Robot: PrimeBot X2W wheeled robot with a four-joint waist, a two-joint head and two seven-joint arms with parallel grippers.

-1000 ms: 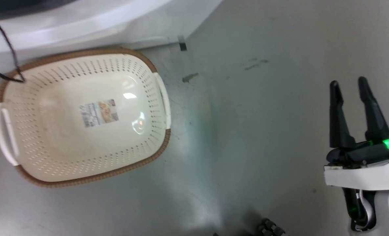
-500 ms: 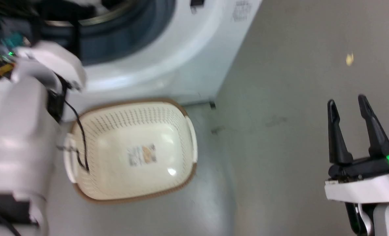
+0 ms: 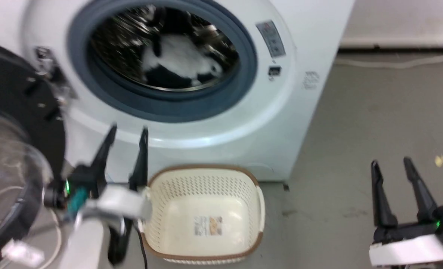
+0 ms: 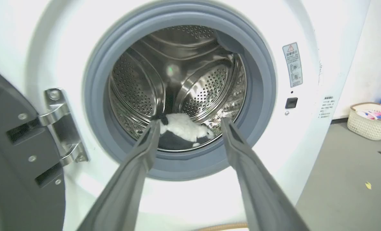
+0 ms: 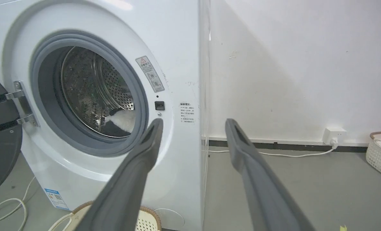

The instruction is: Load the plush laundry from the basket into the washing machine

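- The plush laundry lies inside the washing machine, low in the steel drum just behind the grey door seal.
- The basket sits on the floor close against the machine's front, with only a label on its bottom.
- The left pincer is spread and holds nothing. It hangs outside the drum mouth, apart from the seal.
- Along the left wrist view the toy lies straight ahead, framed between the two fingers. Its long axis runs crosswise to them, across the drum floor.
- The right pincer is also spread and bare, well off to the right over open floor, so the left arm is far nearer the drum.
- The door hangs open on the left, just beside the left pincer.
- Judging from this, the loading looks done. If the door is to be shut, the left arm is better placed.
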